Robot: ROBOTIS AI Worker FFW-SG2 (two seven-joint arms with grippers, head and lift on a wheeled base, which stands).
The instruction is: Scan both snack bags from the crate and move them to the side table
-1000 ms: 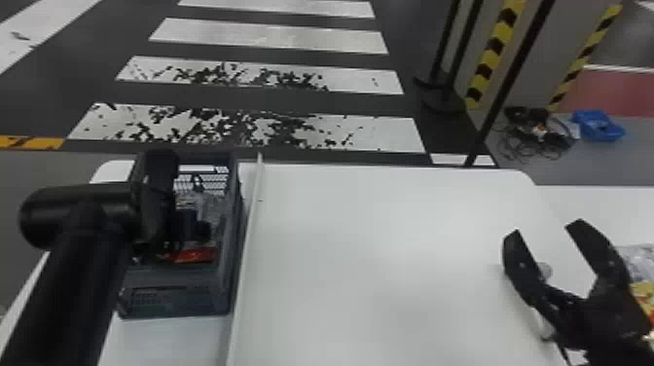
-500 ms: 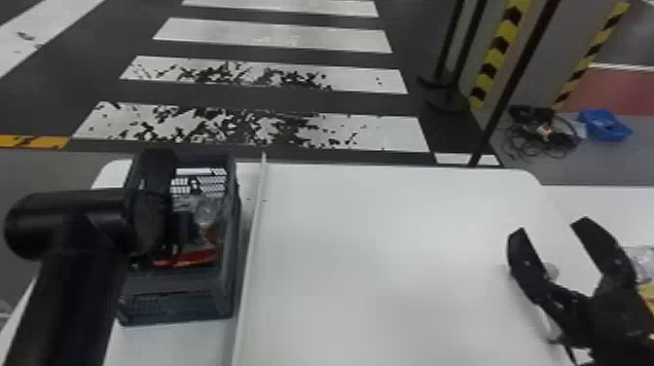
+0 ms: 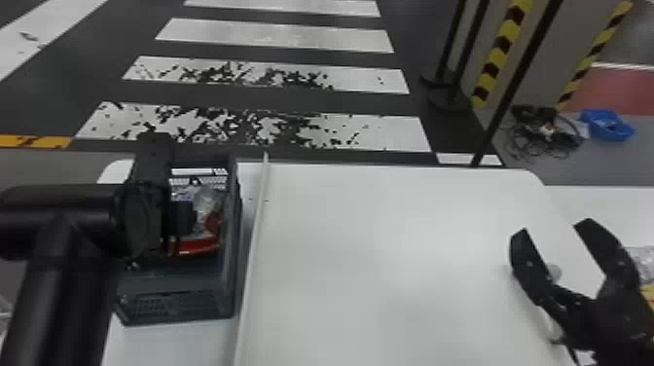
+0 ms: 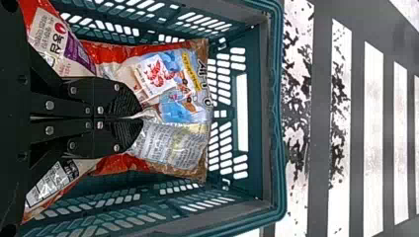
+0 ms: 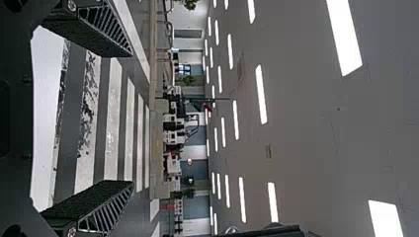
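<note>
Left gripper (image 3: 184,219) tight on 1 snack bag (image 4: 180,108).

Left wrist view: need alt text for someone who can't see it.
The left gripper, fingers closed, pinches a snack bag with a red shrimp picture inside a perforated crate. Another bag is partly hidden behind the gripper; beyond the crate is white-striped floor.

Head view: left arm (image 3: 63,297) covers part of crate (image 3: 185,301) and snack bags (image 3: 197,246). Packet (image 3: 642,260) cut off at right edge; pale thing (image 3: 554,271) behind right fingers (image 3: 525,258) mostly hidden, unidentifiable. Left wrist view: left fingers (image 4: 118,98) mask part of shrimp-print bag (image 4: 173,111); crate also runs off-frame.
</note>
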